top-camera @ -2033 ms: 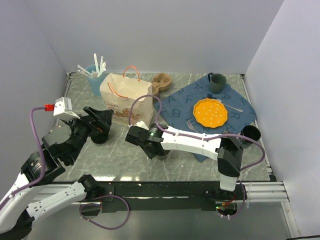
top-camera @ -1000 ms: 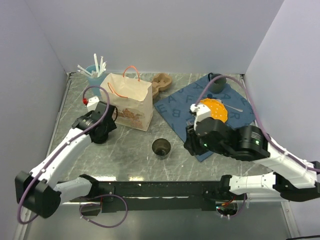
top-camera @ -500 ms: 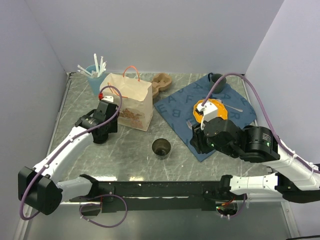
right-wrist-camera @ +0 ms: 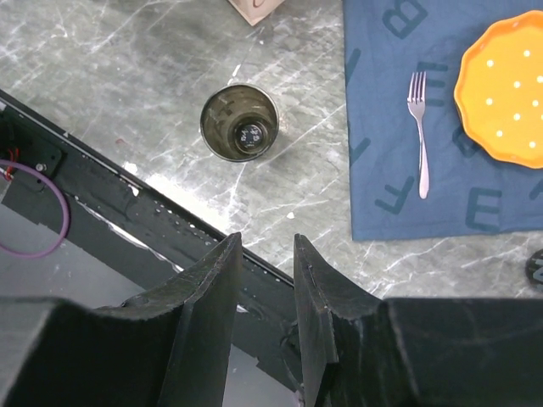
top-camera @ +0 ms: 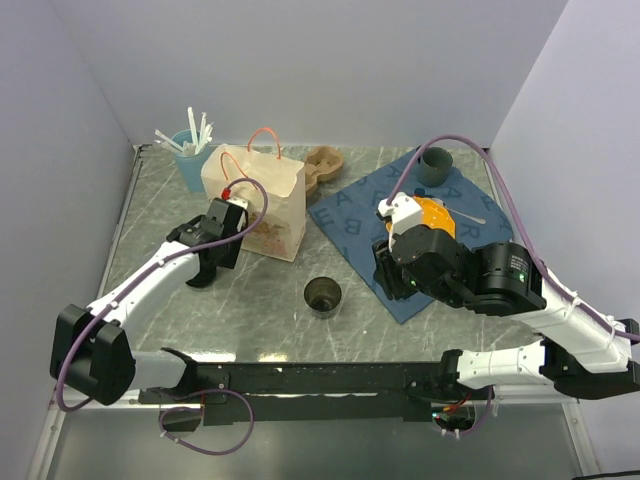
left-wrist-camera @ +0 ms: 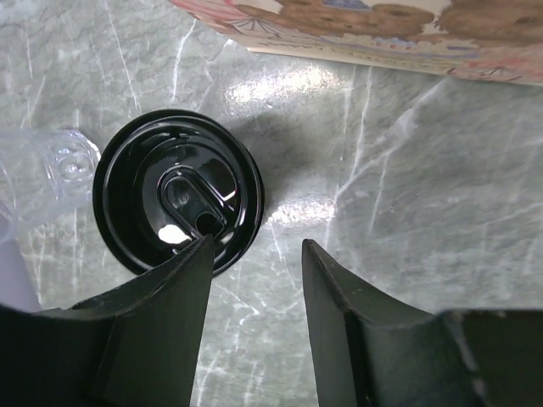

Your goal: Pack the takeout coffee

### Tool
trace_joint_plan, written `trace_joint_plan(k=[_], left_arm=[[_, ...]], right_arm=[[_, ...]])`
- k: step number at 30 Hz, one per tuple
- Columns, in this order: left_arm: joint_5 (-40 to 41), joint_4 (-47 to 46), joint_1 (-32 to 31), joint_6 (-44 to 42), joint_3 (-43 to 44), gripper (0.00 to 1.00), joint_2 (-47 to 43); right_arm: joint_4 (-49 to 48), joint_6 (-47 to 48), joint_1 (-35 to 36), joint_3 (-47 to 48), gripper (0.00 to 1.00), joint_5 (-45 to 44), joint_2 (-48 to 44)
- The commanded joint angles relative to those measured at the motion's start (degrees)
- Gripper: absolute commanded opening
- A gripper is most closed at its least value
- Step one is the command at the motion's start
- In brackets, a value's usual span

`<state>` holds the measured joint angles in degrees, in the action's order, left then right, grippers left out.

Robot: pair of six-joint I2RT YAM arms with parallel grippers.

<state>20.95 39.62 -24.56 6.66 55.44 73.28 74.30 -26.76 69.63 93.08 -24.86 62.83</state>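
My left pincer [left-wrist-camera: 256, 246] hangs open above the marbled table [left-wrist-camera: 407, 212]. A black lid [left-wrist-camera: 178, 203] lies at its 10 o'clock, and only this wrist view shows the sip hole. My right pincer [right-wrist-camera: 265, 239] gapes empty. The takeout coffee [right-wrist-camera: 239, 124] stands at its 11 o'clock, dark, round-rimmed, uncovered and upright, at 5 o'clock from the paper bag [top-camera: 258, 200].

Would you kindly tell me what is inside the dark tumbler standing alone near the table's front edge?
The tumbler looks empty: the right wrist view shows its bare bottom. Nothing covers the opening.
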Motion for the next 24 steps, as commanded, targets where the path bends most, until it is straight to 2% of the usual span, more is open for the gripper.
trace_joint_plan(k=[1,24], left_arm=[[2.08,-3.67,0.12,-4.45,-0.68,0.51,0.90],[3.48,-6.74,0.21,-8.85,-3.41,0.40,2.40]], right_arm=[[0.84,-0.39,0.25,1.50,0.39,-2.12,-0.77],[1.37,-0.75,0.16,2.46,0.39,-2.38,1.24]])
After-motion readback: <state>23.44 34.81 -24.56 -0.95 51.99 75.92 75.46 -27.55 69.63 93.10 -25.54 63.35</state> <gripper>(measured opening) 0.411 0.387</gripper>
